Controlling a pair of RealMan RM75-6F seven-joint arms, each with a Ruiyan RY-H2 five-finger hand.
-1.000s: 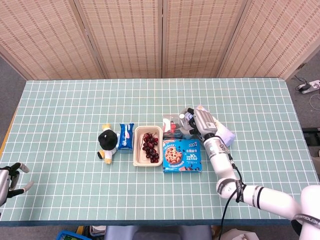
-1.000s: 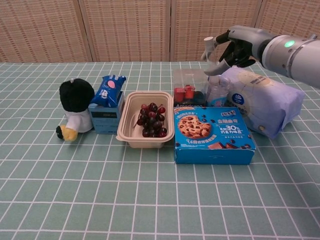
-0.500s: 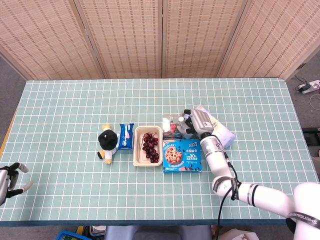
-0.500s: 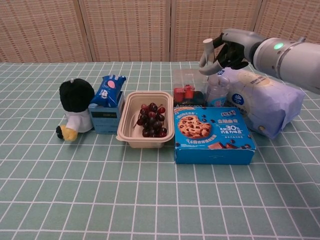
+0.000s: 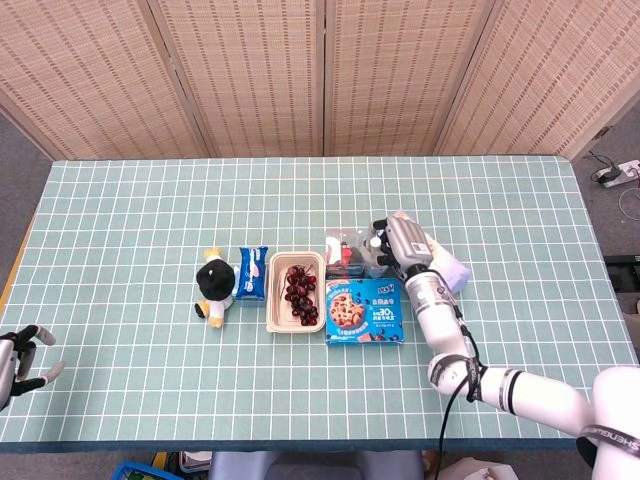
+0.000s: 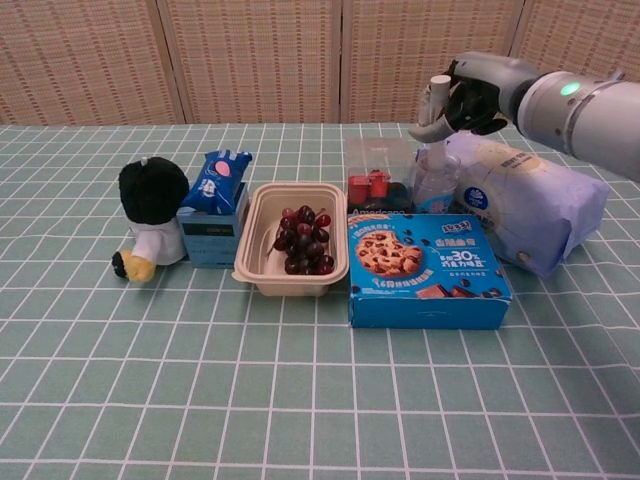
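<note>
Right robot hand (image 6: 462, 98) I've got closing its fingers at bottle's top, behind cookie box (image 6: 425, 268), beside white bag (image 6: 525, 200); nothing held, grasp and lift left. Left robot hand (image 5: 18, 362) idle, spread, at counter (image 5: 130, 220) edge, partly cut off. Bottle mostly hidden in head view.

We log one table (image 5: 150, 200) under a green checked cloth. Landmark: grape tray (image 6: 295, 240). Left of it, blue snack box (image 6: 213, 230), then plush doll (image 6: 150, 208). Right, cookie box (image 6: 425, 268); behind that, clear container (image 6: 378, 172), bottle (image 6: 436, 180), pale bag (image 6: 525, 200).
</note>
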